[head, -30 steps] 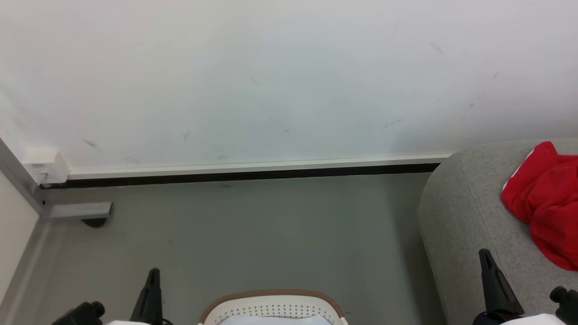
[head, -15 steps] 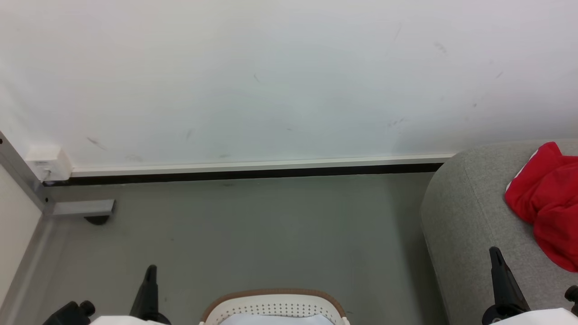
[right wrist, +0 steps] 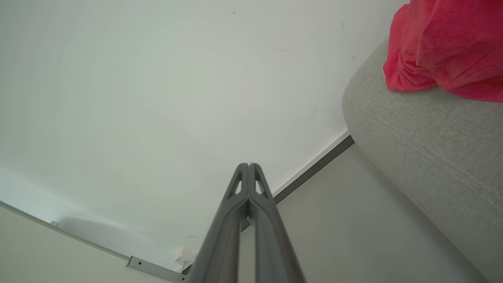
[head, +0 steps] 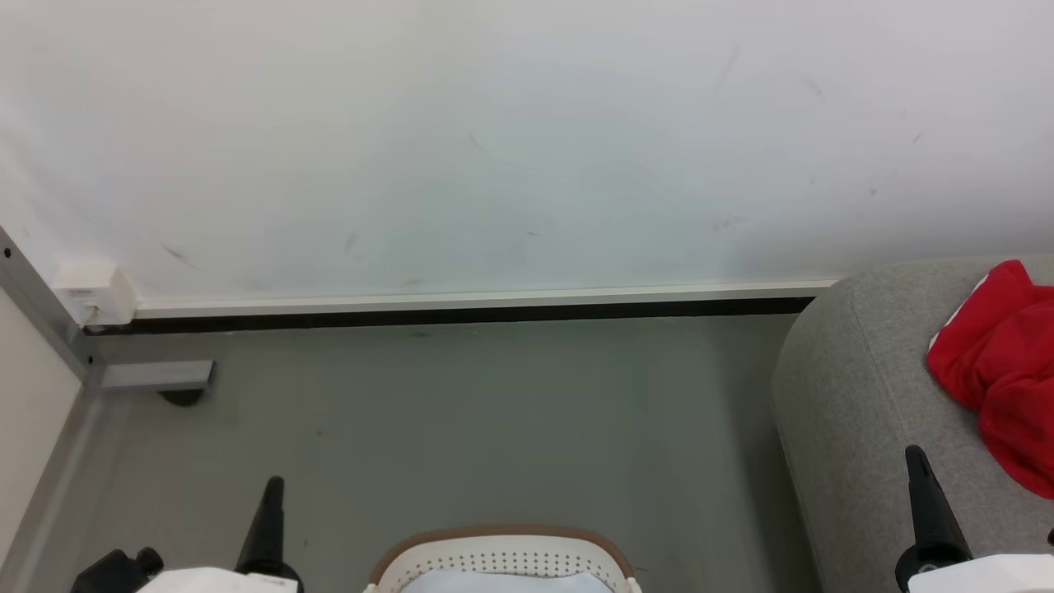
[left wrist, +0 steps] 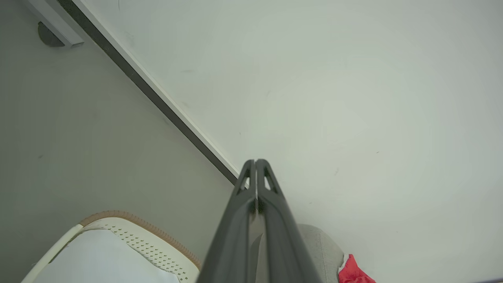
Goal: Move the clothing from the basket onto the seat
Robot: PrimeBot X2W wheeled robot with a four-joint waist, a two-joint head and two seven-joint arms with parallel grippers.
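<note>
Red clothing lies bunched on the grey seat at the right edge of the head view; the right wrist view has the clothing on the seat at its upper right. The white basket with a brown rim sits at the bottom centre, its inside pale. My left gripper stands shut and empty left of the basket. My right gripper is shut and empty in front of the seat. In the wrist views both grippers have their fingers pressed together.
A white wall with a dark skirting strip runs across the back. Grey floor lies between basket and wall. A metal frame foot and a small white box sit at the left corner.
The whole head view has shifted slightly, so the camera moved. Both grippers sit a little further out in that view. The clothing on the seat lies as before.
</note>
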